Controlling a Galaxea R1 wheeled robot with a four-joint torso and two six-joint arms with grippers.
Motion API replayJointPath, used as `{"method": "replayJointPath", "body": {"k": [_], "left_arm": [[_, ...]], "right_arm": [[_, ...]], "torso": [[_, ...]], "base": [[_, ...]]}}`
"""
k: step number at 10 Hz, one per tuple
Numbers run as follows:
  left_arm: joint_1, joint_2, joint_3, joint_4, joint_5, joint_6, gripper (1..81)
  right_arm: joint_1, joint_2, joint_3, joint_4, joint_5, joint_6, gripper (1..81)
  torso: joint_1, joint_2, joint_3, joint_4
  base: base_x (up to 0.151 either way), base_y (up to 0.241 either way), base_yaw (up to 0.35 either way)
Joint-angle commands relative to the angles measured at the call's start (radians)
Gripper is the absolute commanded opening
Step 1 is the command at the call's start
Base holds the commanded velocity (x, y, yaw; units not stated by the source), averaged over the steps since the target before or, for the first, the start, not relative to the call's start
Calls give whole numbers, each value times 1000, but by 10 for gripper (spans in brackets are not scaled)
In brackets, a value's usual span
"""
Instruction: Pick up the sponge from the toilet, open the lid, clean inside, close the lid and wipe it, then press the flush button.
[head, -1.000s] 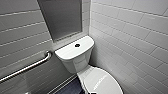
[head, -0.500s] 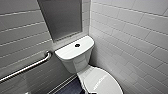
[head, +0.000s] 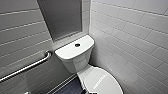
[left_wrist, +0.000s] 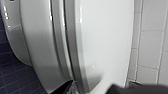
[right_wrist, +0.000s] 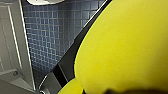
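The left gripper (left_wrist: 92, 88) is hanging open, the lid's (left_wrist: 105, 42) rim lying between its fingers (left_wrist: 65, 87). I judge it should be catching only that rim, not the seat (left_wrist: 58, 37) beneath, and lifting slowly. The right gripper (right_wrist: 72, 75) is clamping the sponge (right_wrist: 125, 45), with the floor (right_wrist: 50, 37) beyond it.

floor (right_wrist: 50, 37): dark blue small tiles | toilet (head: 75, 60) stands on it | lid (head: 102, 82) down

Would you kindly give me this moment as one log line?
lid: down | sponge: in right gripper | left gripper: open at lid edge | flush button: untouched
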Motion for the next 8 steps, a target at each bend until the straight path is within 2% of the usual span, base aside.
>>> {"method": "replayJointPath", "body": {"k": [1,5,8], "left_arm": [[-100,15,30,10,34,-5,811],[-114,26,25,9,34,-5,811],[-115,70,-41,7,36,-5,811]], "right_arm": [[5,-22,14,-30,-46,1,10],[5,-18,14,-30,-46,0,10],[5,-7,6,-27,-46,2,10]], "torso": [[0,0,0,0],[0,0,-2,0],[0,0,-2,0]], "base": [[0,0,0],[0,0,0],[0,0,0]]}}
